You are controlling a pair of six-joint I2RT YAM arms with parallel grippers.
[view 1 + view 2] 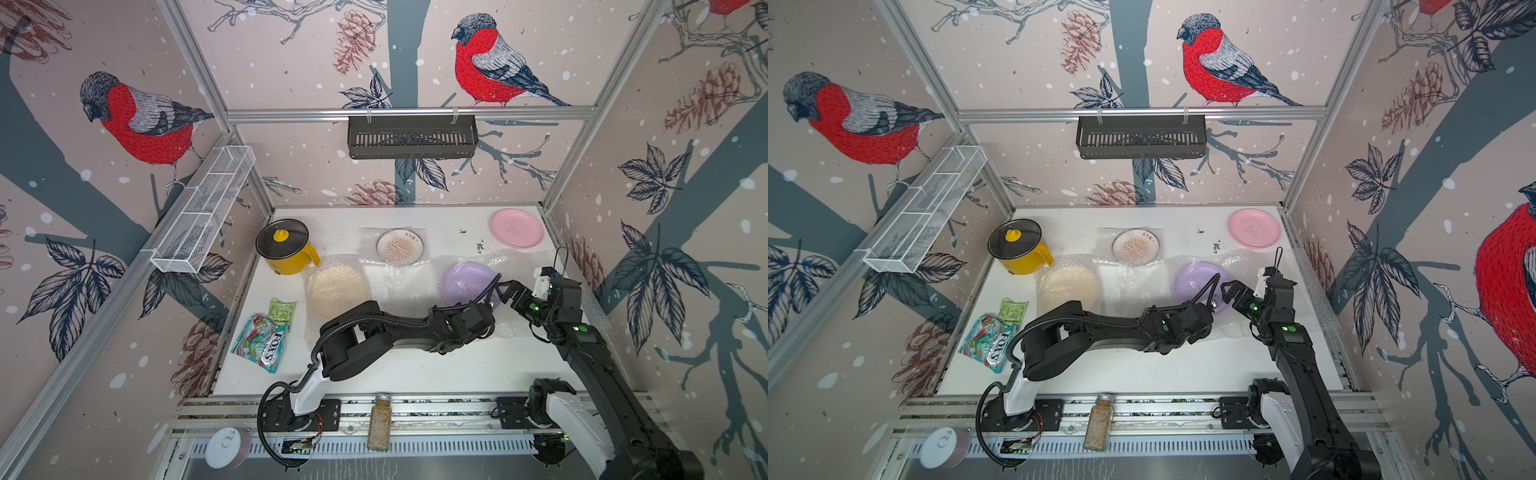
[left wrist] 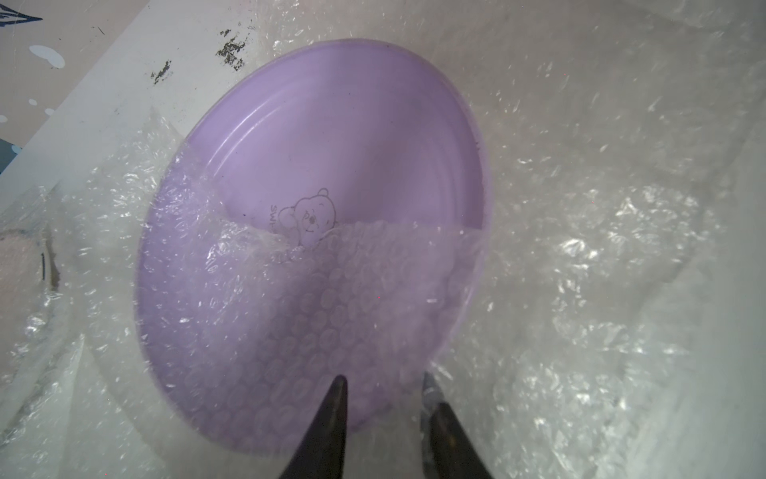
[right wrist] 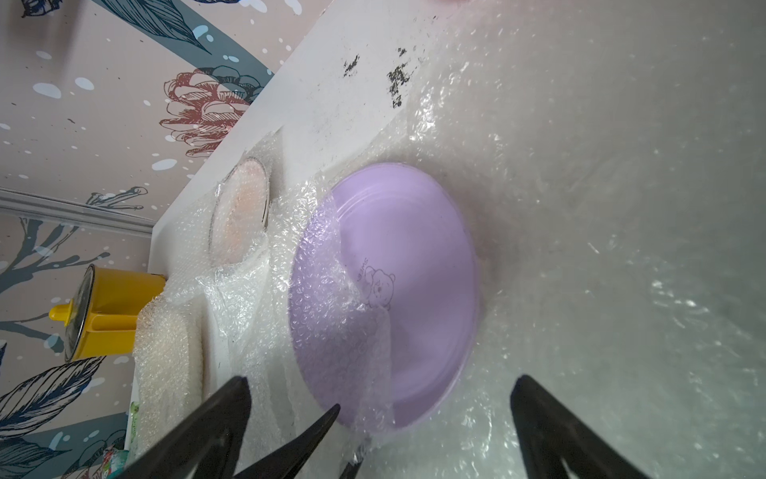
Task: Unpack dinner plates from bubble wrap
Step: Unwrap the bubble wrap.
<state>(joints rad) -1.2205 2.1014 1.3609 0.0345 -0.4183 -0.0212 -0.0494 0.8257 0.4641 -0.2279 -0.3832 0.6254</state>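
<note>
I am holding my left gripper [image 2: 385,398] at the near rim of the lilac plate [image 2: 352,137]. Its fingers [image 2: 331,419] are standing narrowly apart with a flap of bubble wrap [image 2: 364,290] lying between them, and I cannot tell whether they are pinching it. In a top view the plate [image 1: 461,280] is sitting at twelve o'clock from those fingers. My right gripper [image 3: 381,381] is hovering spread wide, with the plate lying at nine o'clock of it.

4 plates — pink [image 1: 516,229], lilac [image 1: 465,280], cream [image 1: 337,291], sunburst [image 1: 400,247] — 2 snack bags [image 1: 262,340], 1 pot [image 1: 291,262] w/ lid [image 1: 293,240], 1 jar [image 1: 379,424]
</note>
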